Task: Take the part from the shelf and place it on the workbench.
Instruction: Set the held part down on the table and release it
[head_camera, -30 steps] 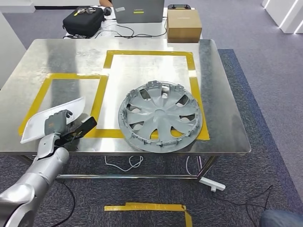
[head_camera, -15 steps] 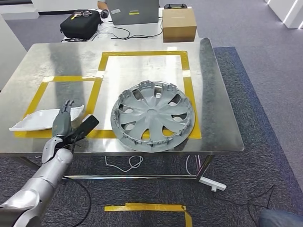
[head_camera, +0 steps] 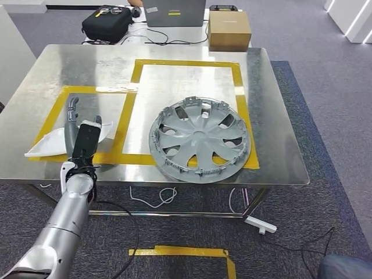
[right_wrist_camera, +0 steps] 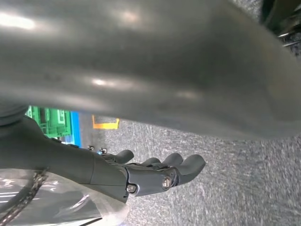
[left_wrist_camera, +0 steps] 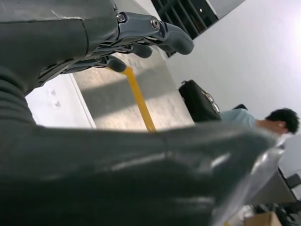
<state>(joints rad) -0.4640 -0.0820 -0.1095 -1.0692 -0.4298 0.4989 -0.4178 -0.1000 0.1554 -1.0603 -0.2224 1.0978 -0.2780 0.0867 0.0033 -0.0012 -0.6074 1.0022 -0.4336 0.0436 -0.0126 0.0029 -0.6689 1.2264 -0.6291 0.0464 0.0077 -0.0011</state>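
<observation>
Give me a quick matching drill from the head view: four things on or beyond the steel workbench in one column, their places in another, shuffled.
Things:
1. grey plastic hubcap
2. white curved plastic part
3. brown cardboard box
4. black soft case

Places:
A. far table, right of the laptop
B. smaller yellow-taped square, by the left hand
C. far table, left of the laptop
D. near edge of the larger taped square

Pairs: 1-D, 2-B, 3-A, 4-C

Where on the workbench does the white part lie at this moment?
In the head view the white part lies at the workbench's near left, across the small yellow tape outline's front edge, under the left hand, left of the grey wheel cover.
</observation>
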